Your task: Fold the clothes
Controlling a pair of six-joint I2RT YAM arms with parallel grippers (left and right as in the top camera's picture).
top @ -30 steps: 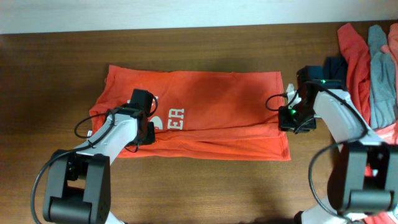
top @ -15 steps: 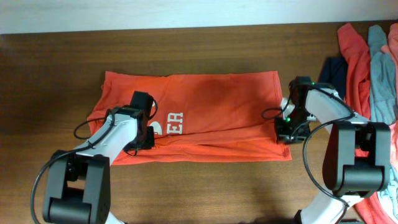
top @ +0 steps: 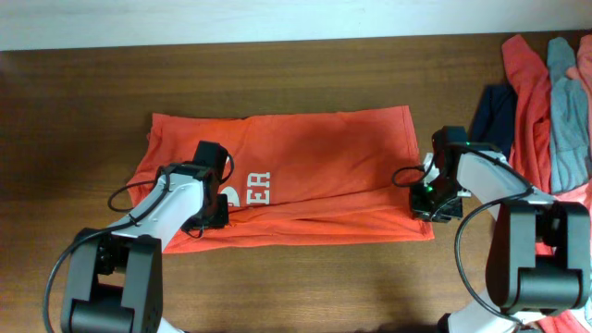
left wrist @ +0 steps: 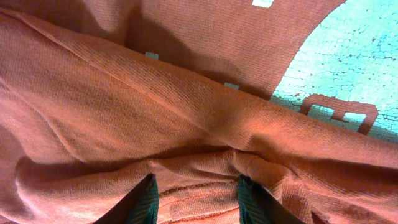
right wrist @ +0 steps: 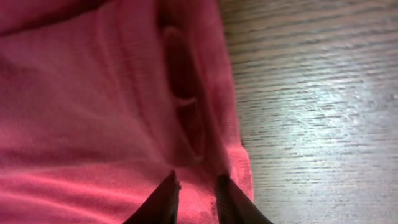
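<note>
An orange-red T-shirt (top: 314,157) with white lettering (top: 261,183) lies spread across the middle of the wooden table (top: 296,287), its front strip folded over. My left gripper (top: 211,211) rests on its left part, just below the lettering. In the left wrist view a bunched hem fold (left wrist: 196,193) sits loose between the two dark fingers (left wrist: 149,199). My right gripper (top: 427,202) is at the shirt's right edge. The right wrist view shows its fingers (right wrist: 168,196) close together on the cloth edge (right wrist: 196,199), next to bare wood (right wrist: 311,124).
More clothes lie heaped at the table's right end: a red garment (top: 527,83), a grey-blue one (top: 566,102), a navy one (top: 492,111) and a pink one (top: 585,55). A pale wall strip runs along the far edge.
The T-shirt's far edge has slid toward the front and slightly left. The right gripper moved in onto the shirt's right edge and its fingers narrowed. The navy garment is now uncovered.
</note>
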